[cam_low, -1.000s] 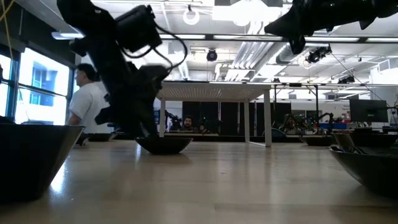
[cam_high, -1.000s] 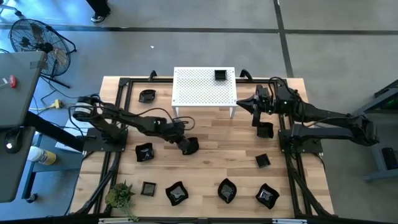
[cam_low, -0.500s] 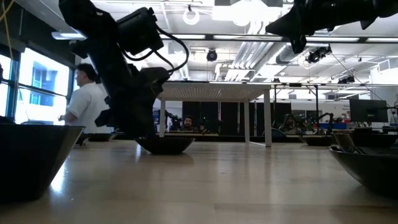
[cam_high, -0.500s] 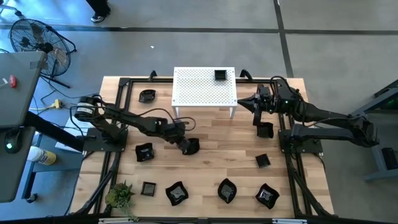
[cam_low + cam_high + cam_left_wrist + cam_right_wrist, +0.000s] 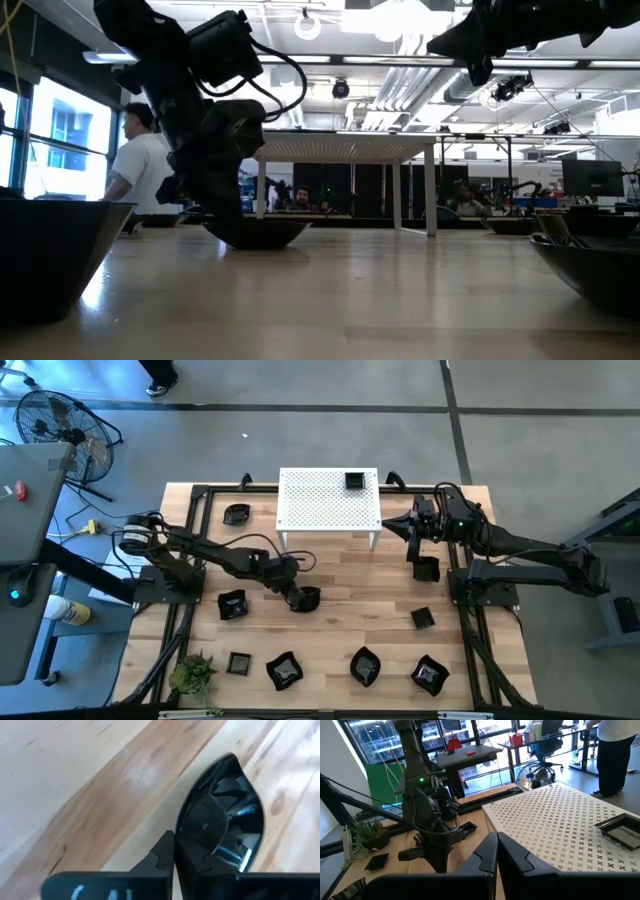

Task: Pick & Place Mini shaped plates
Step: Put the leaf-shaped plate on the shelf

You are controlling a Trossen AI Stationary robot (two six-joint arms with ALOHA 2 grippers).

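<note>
A wooden table (image 5: 330,615) carries a white perforated rack (image 5: 328,502), with one square black plate (image 5: 354,481) on the rack's far right corner, well beyond both grippers. The left arm reaches across the table's middle, its left gripper (image 5: 298,597) down at a rounded black plate (image 5: 308,597) that rests on the wood. Compared with half a second ago, the gripper has drawn slightly back toward its own arm, and the plate has shifted with it. In the left wrist view the fingers (image 5: 162,856) stand close together with the plate's rim (image 5: 220,817) pinched between them, the dish tilted up beyond the fingertips. The low view shows the same plate (image 5: 255,233) sitting on the table under the dark gripper (image 5: 225,205).

The right gripper (image 5: 412,531) waits in the air just off the rack's right edge, unchanged from the earlier frames; its fingers (image 5: 487,855) meet with no gap and hold nothing. A square plate (image 5: 427,570) lies just below it. Other black plates sit along the near edge, well away from both grippers, beside a small green plant (image 5: 192,674).
</note>
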